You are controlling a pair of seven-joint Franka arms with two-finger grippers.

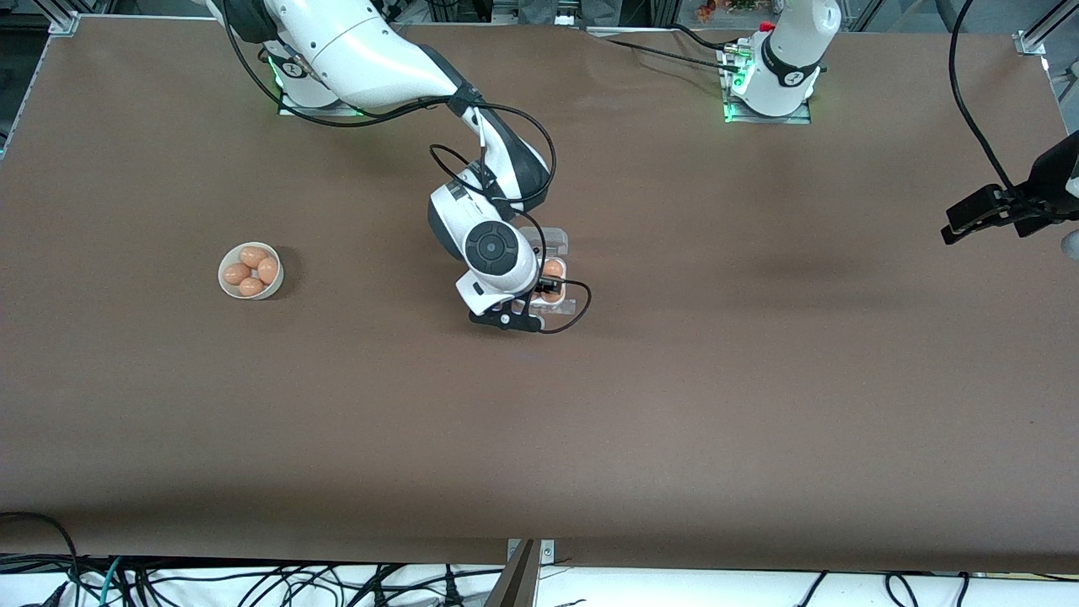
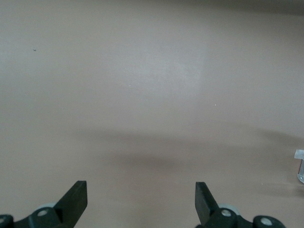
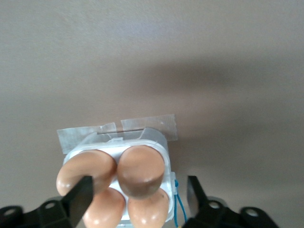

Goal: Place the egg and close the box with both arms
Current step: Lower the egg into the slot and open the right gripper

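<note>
The right gripper [image 3: 135, 194] hangs right over the box [image 1: 552, 278] at mid-table, fingers spread wide, nothing clamped, with four eggs filling the cells and its lid open. The left gripper [image 2: 141, 199] waits over bare table, fingers apart. Bowl [image 1: 251, 271] of eggs sits toward the right arm's end.

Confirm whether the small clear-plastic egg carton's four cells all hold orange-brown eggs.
Yes: the right wrist view shows four eggs filling the carton, under the open right gripper.

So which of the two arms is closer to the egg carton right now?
The right. Its gripper hangs open directly over the box, fingers straddling the eggs. The left gripper waits open over bare table at the left arm's end.
</note>
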